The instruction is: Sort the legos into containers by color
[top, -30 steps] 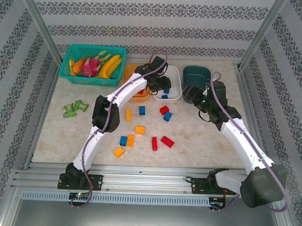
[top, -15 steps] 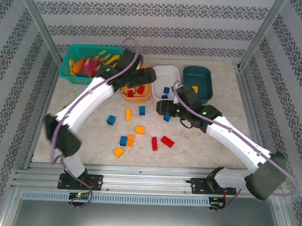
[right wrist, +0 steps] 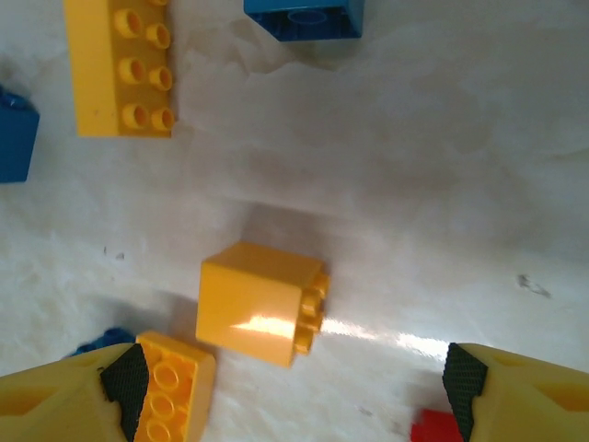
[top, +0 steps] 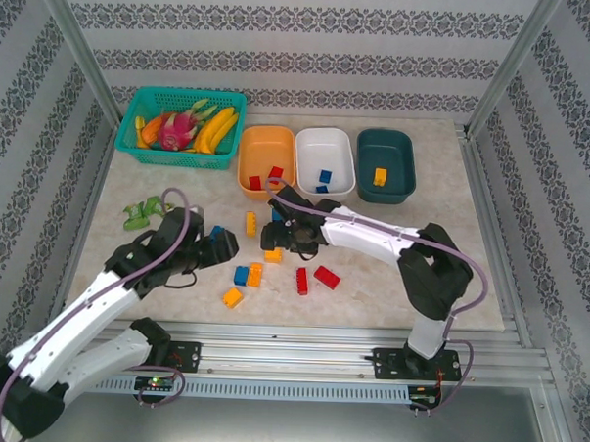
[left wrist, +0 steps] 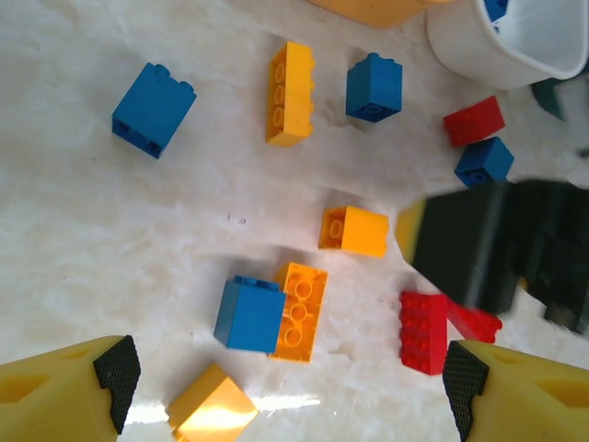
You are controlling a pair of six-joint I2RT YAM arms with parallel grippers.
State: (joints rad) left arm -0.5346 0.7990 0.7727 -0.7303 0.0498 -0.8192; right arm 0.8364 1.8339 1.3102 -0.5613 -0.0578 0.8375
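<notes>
- Marble tabletop point(top: 371, 283): legos point(top: 326, 275) lie scattered mid-table, a few inside the containers point(top: 318, 149) behind.
- Left gripper point(left wrist: 291, 373) gapes wide, empty, above them.
- Right gripper point(right wrist: 294, 379) spreads wide over a yellow brick point(right wrist: 258, 302).

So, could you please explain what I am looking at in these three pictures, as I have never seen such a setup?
Two white robot arms stand at a table. One picture looks down from above; the other two come from a camera on each wrist. Loose red, blue and yellow bricks lie on it; behind them stand an orange bin, a white bin and a teal bin, plus a basket of toy fruit. The left gripper and the right gripper are both open, holding nothing.
</notes>
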